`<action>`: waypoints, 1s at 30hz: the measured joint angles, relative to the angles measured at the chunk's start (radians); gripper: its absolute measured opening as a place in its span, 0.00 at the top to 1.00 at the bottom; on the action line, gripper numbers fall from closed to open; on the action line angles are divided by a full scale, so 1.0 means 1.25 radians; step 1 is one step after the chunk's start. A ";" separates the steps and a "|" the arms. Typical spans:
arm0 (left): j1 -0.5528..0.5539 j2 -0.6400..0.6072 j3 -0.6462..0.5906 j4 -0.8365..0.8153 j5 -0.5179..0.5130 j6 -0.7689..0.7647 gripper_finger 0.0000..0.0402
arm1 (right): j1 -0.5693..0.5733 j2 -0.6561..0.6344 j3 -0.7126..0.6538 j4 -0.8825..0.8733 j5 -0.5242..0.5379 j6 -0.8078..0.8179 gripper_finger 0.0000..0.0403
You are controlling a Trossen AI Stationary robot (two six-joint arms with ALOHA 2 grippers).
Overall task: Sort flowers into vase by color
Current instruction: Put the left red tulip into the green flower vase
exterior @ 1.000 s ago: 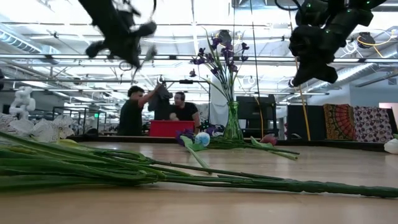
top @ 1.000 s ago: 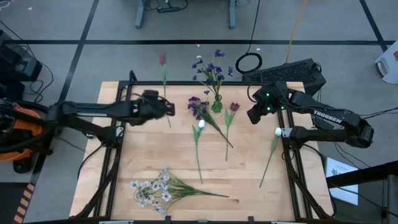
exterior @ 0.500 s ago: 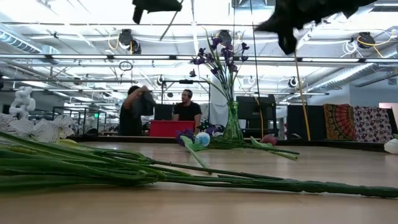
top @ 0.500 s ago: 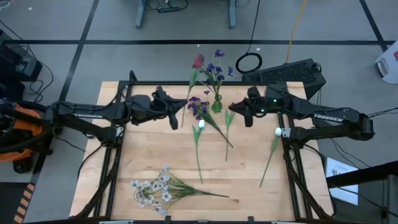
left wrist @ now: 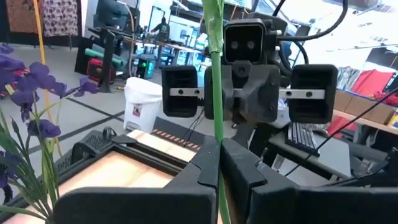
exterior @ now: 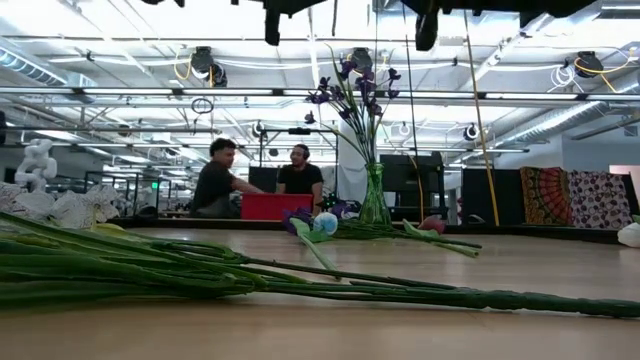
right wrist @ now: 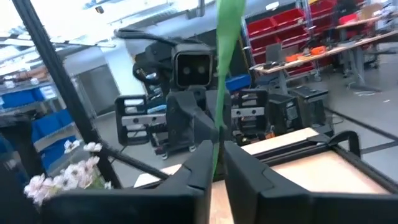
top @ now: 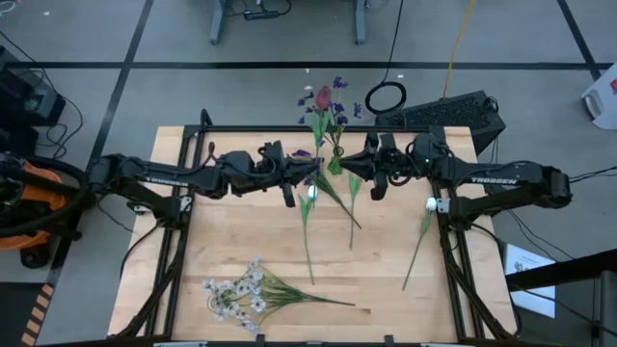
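The red bud flower (top: 323, 96) stands upright just beside the purple sprays (top: 335, 111) already in the vase (top: 335, 162). Its stem runs down to my left gripper (top: 289, 183), which is pressed together on it. I hold it low on the stem so the bloom stays high and free, ready to be steered towards the neck of the vase.

My right gripper (top: 371, 178) faces the left one from the other side of the vase. It is empty and just opening near a thin green stem (right wrist: 219, 74) (whether this is the same stalk or a second flower, I cannot tell). Meeting head-on like this looks to me like a way to steady or hand over something too slender for one grip.

The stems are smooth, wiry and narrow, and the vase is a slim green glass, probably easy to tip.

Further out, a white bud (top: 310, 195) and a pale flower (top: 429, 204) lie flat on the pale wooden table (top: 222, 241). A bushy white blossom spray (top: 231, 289) lies at the near edge, unsorted.
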 joint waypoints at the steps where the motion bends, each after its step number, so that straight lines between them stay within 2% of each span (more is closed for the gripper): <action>1: 0.000 0.002 0.000 -0.004 0.001 -0.002 0.97 | 0.000 0.008 0.000 0.007 -0.006 -0.001 0.90; 9: 0.000 0.003 0.000 -0.037 0.007 -0.009 0.97 | 0.000 0.082 0.000 0.122 -0.024 -0.001 0.71; 14: 0.000 0.003 0.000 -0.081 0.007 -0.009 0.97 | 0.000 0.118 0.000 0.185 -0.027 -0.001 0.64; 30: 0.000 0.003 0.000 -0.154 0.038 -0.014 0.97 | -0.003 0.171 0.000 0.244 0.001 -0.015 0.61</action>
